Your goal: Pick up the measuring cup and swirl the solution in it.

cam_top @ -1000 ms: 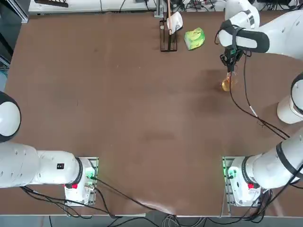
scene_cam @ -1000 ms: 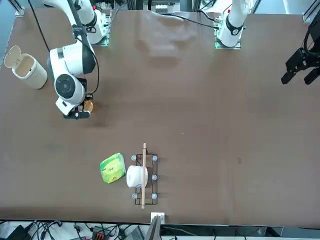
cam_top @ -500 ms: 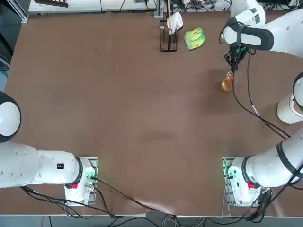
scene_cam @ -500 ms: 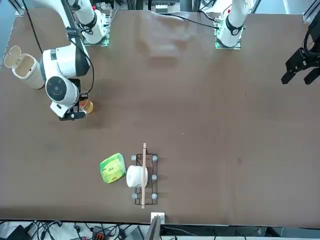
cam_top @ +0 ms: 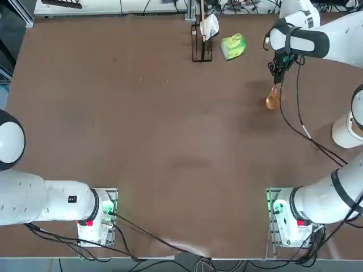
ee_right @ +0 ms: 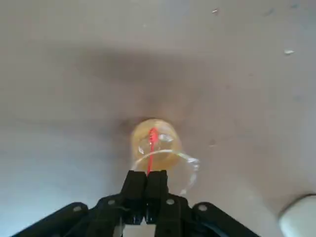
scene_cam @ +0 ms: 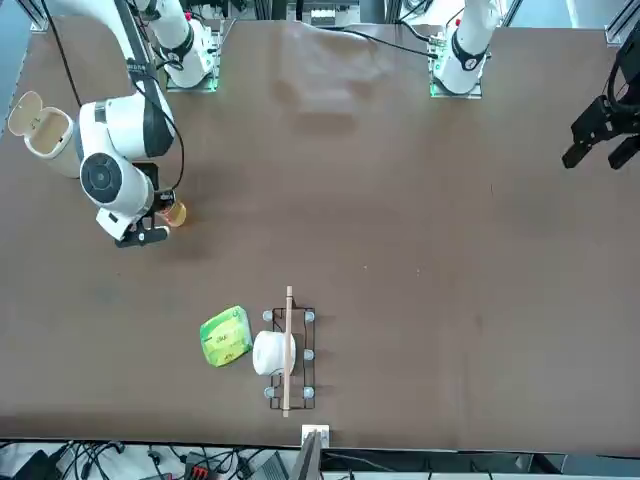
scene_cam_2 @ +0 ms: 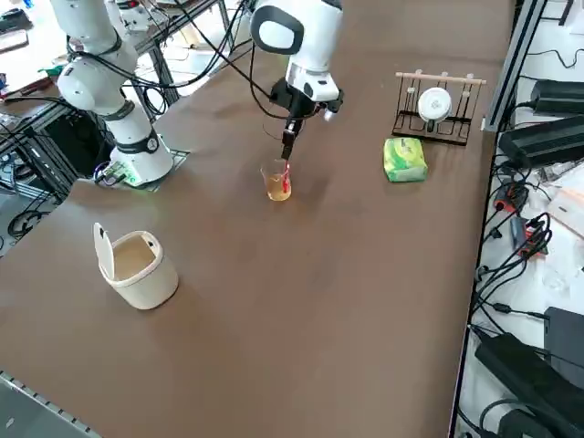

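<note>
- Table: brown top, takes up nearly the whole overhead view, mostly bare.
- Right arm: white, comes in from the robot's right and bends down over the far right part of the table.
- White cup: has a raised flap or lid at one side; stands near the right edge of the table, well apart from the glass.
- Wire rack: dark, with a wooden rod across the top and a white round thing in it; at the far edge of the table.
- Green packet: yellow-green, lumpy, lies just beside the rack on its right-arm side.
- Right gripper: fingers pressed together on a thin red stick, which runs down from the fingertips into the measuring cup. It points down at a slight tilt in the side view, with the glass standing below its tips.
- Measuring cup, other views: overhead it lies just nearside of the gripper; from the side it sits upright, wide clear mouth up. Its base rests on the table.
- Solution: orange, see-through, fills the lower rounded part of the glass; upper part clear.
</note>
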Tool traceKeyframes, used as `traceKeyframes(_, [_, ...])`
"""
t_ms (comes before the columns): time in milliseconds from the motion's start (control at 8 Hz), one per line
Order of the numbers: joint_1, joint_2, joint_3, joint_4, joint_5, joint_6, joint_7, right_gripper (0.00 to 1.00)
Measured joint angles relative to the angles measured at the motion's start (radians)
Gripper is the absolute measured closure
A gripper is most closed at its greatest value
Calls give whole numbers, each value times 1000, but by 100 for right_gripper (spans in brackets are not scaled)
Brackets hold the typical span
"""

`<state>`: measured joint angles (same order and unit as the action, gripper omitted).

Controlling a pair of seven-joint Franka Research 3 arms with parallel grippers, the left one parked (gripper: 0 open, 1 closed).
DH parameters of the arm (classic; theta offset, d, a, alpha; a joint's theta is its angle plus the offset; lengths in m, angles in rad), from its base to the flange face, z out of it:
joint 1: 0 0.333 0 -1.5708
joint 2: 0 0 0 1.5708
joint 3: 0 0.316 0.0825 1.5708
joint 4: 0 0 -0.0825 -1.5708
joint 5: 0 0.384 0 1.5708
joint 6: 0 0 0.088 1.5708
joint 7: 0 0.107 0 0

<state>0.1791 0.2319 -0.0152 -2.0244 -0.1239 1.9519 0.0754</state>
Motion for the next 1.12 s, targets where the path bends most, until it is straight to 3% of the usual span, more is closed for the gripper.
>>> traceKeyframes(625, [0,-20,0,-5,39,-102,-19,98])
traceKeyframes(1125, [-13,-18,-14,-9,-57,-85,-49,98])
